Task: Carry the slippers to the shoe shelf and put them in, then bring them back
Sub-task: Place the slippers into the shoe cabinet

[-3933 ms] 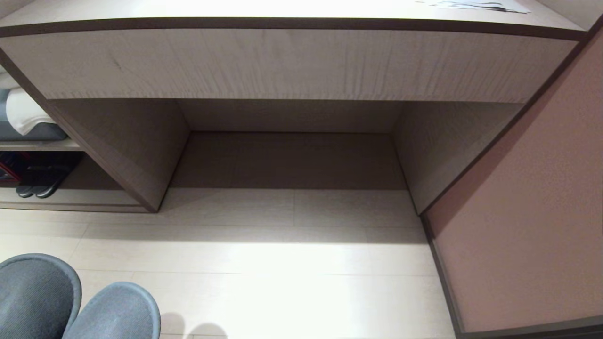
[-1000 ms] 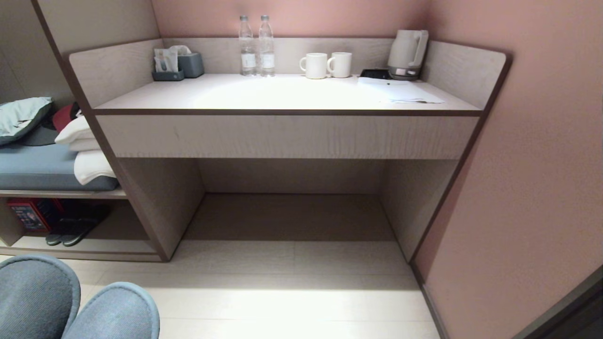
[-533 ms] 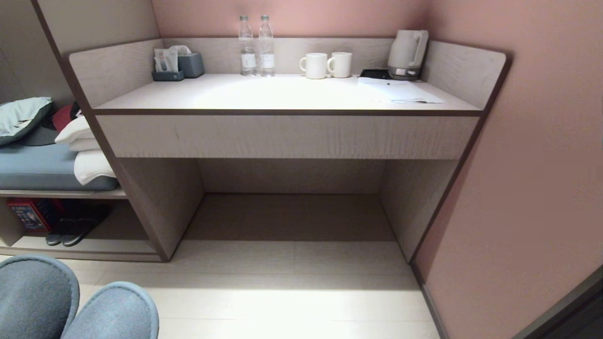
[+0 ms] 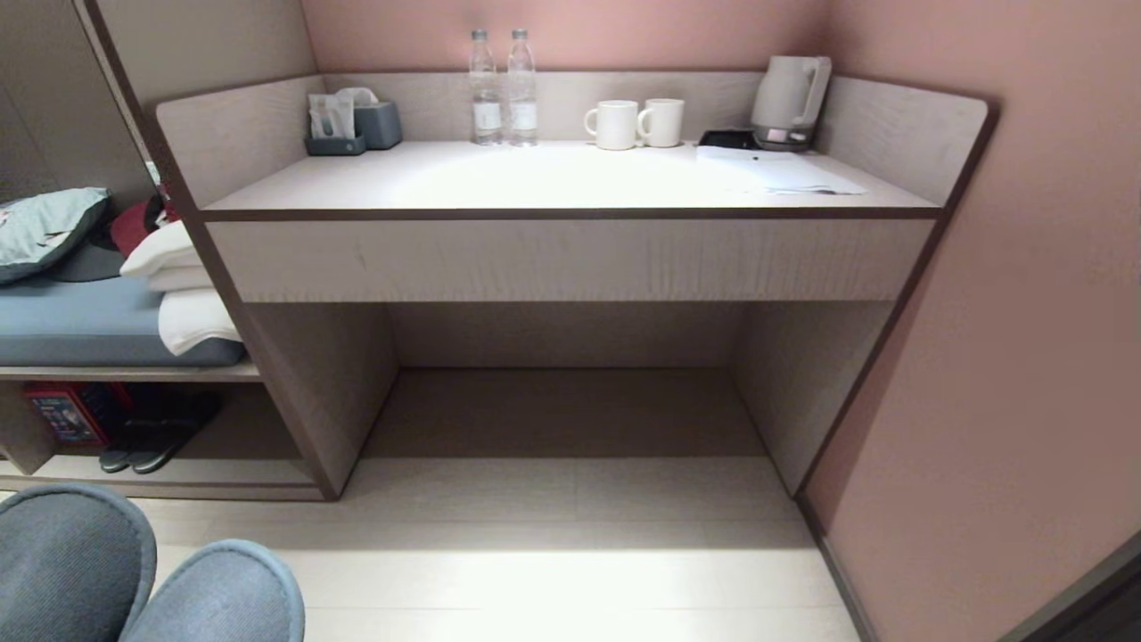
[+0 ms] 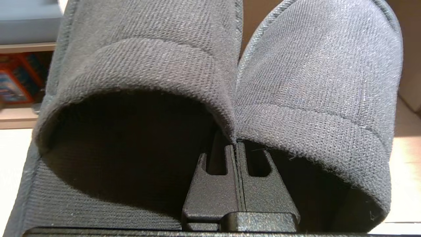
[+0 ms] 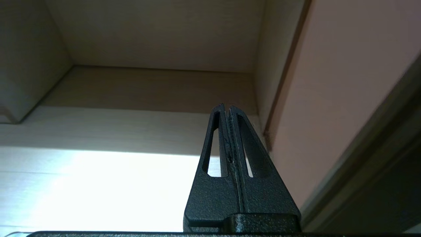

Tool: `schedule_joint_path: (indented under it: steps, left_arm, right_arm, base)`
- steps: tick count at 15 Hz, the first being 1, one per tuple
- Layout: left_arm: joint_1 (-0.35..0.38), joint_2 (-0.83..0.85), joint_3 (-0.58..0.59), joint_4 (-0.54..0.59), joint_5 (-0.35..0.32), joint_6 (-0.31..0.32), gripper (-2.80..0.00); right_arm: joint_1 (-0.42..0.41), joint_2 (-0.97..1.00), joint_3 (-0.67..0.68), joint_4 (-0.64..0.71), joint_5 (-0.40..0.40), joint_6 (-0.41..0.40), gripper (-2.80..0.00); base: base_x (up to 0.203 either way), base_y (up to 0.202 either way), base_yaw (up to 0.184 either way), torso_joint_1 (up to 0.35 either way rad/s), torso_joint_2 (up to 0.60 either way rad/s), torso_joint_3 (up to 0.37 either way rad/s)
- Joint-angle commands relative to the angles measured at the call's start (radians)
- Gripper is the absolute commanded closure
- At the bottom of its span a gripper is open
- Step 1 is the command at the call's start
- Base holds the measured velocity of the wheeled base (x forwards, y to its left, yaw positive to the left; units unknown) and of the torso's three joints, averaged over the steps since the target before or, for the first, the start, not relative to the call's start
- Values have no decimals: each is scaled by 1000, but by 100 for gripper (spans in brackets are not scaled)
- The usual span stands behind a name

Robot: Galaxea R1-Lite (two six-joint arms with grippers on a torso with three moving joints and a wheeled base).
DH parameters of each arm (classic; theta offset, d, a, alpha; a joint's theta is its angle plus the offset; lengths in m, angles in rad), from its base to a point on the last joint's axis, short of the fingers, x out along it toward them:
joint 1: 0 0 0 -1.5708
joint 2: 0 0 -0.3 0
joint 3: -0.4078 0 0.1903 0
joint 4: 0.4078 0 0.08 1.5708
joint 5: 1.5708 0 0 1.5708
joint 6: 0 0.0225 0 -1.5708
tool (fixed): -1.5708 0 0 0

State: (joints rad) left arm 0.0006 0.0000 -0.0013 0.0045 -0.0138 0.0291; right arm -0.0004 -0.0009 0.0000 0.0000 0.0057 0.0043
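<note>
The slippers [image 4: 71, 562], a grey-blue fabric pair, hang side by side at the lower left of the head view with their rounded toes pointing forward. In the left wrist view my left gripper [image 5: 235, 144] is shut on the slippers [image 5: 148, 65], pinching the two inner edges where their openings meet. The shoe shelf [image 4: 196, 471] is the low cubby at the far left, under a cushioned bench, ahead and left of the held pair. My right gripper [image 6: 227, 108] is shut with nothing in it, low over the floor near the pink wall.
A dark pair of shoes [image 4: 147, 446] and a red box [image 4: 67, 412] sit inside the cubby. The desk [image 4: 570, 178] with its wide knee recess stands straight ahead, carrying bottles, mugs and a kettle. A pink wall [image 4: 1025, 357] closes the right side.
The whole head view has shifted a little to the right, so the camera has turned left. The slippers keep their place in the picture and the grip is unchanged.
</note>
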Motion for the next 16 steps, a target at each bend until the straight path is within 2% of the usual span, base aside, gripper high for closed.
schedule_joint_path:
  steps: [1,16]
  left_arm:
    - [-1,2,1,0,0,1,0]
    - [-1,0,1,-1,0,0,0]
  right_arm:
    - [-1,-1,0,0,0,0,0]
    - [0,-1,0,0,0,0,0]
  base:
    - [0,191,-7,-2,7,2]
    - [0,198,-2,2,3,2]
